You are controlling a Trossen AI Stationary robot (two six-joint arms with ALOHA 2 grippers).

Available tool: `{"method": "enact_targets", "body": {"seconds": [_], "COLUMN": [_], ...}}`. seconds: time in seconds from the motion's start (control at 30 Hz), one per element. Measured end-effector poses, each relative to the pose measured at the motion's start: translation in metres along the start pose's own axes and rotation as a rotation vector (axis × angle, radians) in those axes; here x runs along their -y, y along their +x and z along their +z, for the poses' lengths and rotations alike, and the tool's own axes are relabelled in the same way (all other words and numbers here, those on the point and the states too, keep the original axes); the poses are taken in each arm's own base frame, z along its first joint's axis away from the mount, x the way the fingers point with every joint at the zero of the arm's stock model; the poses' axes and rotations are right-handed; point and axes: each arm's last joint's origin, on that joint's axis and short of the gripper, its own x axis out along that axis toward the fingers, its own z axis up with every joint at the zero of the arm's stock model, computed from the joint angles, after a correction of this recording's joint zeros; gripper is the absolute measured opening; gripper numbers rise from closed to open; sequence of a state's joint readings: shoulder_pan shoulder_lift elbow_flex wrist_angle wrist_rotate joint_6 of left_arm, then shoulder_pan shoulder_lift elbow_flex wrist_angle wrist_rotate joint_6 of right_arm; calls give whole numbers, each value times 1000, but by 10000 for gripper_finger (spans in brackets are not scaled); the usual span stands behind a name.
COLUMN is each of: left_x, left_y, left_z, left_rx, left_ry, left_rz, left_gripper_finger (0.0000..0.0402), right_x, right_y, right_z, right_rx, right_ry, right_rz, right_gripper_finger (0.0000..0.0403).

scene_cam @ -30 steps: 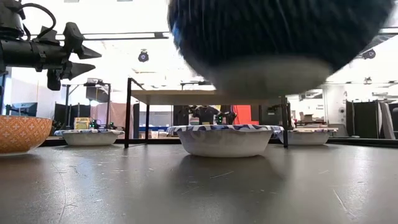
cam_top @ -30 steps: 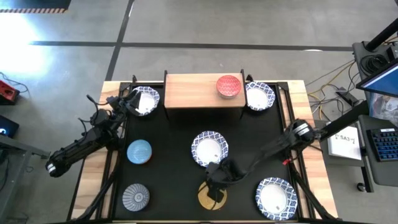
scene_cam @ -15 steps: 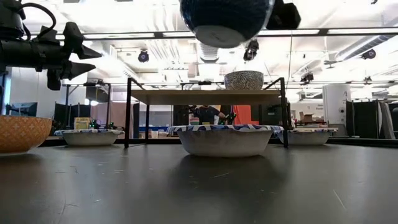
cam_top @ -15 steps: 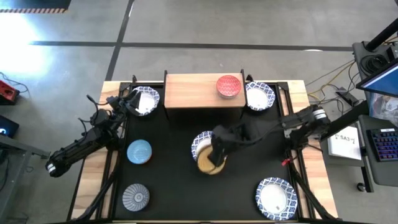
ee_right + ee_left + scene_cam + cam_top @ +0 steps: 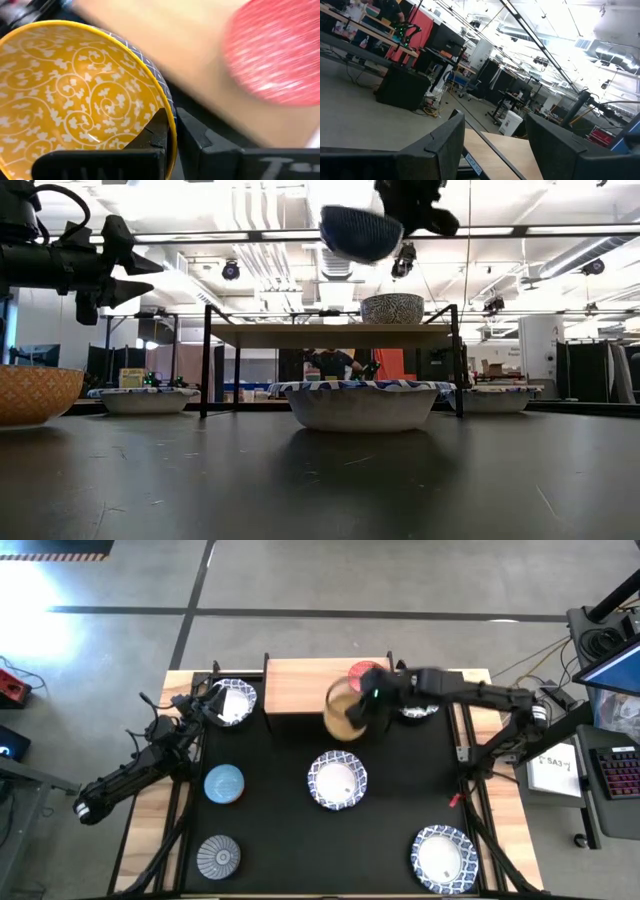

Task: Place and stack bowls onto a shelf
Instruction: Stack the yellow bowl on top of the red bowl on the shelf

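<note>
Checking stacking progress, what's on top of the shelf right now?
Only the red bowl sits on the shelf. The right claw carries the yellow bowl above it, hiding part of the board.

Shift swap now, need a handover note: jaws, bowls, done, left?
Right gripper: jaws shut on the yellow bowl's rim, held in the air at the shelf's front edge.
Left gripper: jaws open, empty, above the back-left white bowl.
Done: red bowl on the shelf.
Left: yellow bowl to set down; blue bowl, grey bowl and four white bowls remain on the table.
</note>
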State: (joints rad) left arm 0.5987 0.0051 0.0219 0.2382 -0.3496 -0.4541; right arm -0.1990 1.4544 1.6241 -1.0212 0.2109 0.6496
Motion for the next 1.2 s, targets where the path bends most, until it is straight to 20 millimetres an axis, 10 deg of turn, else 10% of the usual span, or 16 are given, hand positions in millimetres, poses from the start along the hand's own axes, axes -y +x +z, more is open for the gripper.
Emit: {"method": "enact_targets", "body": {"seconds": [0.37,1.2], "left_x": [0,0], "left_y": [0,0], "left_z": [0,0], "left_rx": [-1,-1], "left_ry": [0,0], "left_rz": [0,0], "left_gripper_finger": [195,195], "right_x": [86,107], "right_y": [1,19], "right_z": [44,47], "right_rx": [62,-23], "right_ry": [168,140], "right_rz": [-191,-299], "right_gripper_finger": [13,13]}}
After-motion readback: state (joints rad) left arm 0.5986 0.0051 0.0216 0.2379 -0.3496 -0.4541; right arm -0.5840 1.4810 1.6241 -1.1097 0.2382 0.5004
